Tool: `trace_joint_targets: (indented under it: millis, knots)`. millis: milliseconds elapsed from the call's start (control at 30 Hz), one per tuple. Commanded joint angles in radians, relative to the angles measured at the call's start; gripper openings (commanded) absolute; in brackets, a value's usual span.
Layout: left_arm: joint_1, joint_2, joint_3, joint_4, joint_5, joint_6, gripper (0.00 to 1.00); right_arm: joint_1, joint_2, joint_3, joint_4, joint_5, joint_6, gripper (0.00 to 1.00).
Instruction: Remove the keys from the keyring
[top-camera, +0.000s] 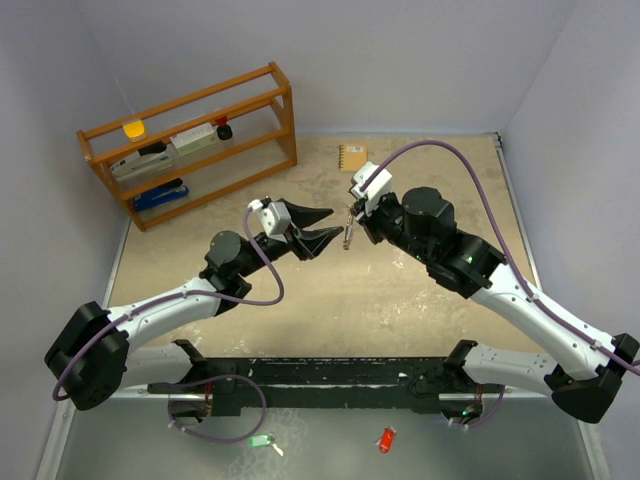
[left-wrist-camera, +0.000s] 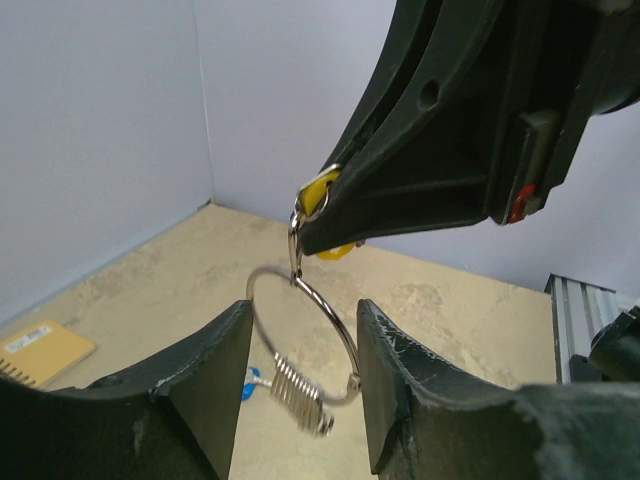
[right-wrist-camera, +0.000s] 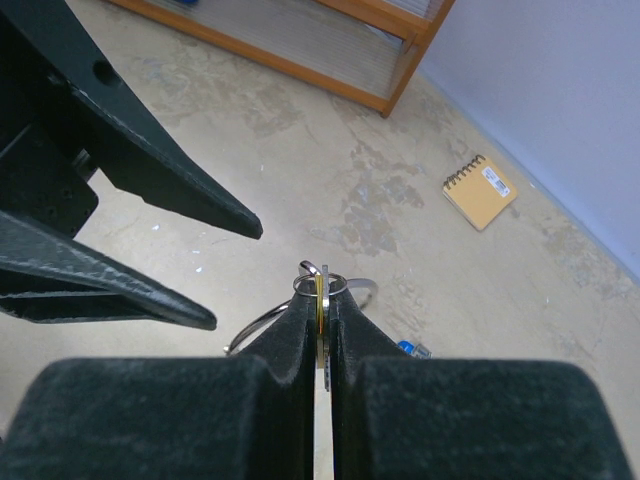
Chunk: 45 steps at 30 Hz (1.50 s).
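The right gripper (right-wrist-camera: 319, 300) is pinched tight on the yellow tag (left-wrist-camera: 318, 192), holding it above the middle of the table (top-camera: 380, 300). The keyring (left-wrist-camera: 340, 330) hangs from that tag, with a bunch of silver keys (left-wrist-camera: 297, 395) and a blue tag (left-wrist-camera: 250, 385) at its low end. Just to the left, the left gripper (left-wrist-camera: 303, 340) has its fingers spread, one on either side of the ring. Whether they touch it cannot be told. A notebook (right-wrist-camera: 481, 191) lies at the back near the middle and a shelf (top-camera: 190, 140) stands at the far left.
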Motion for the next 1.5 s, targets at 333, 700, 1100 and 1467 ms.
trace_joint_targets:
  millis: [333, 700, 1100, 1467]
  knots:
    - [-0.071, 0.059, 0.046, 0.123, -0.044, 0.112, 0.48, 0.01, -0.024, 0.05, 0.041, -0.029, 0.014, 0.0]
    - [-0.105, 0.134, 0.047, 0.188, -0.195, 0.144, 0.47, 0.016, -0.018, 0.085, 0.015, -0.045, 0.024, 0.0]
    - [-0.109, 0.18, 0.056, 0.311, -0.254, 0.102, 0.46, 0.026, -0.013, 0.079, 0.016, -0.051, 0.028, 0.0]
    - [-0.121, 0.204, 0.074, 0.353, -0.334, 0.154, 0.33, 0.037, -0.016, 0.082, 0.013, -0.048, 0.028, 0.0]
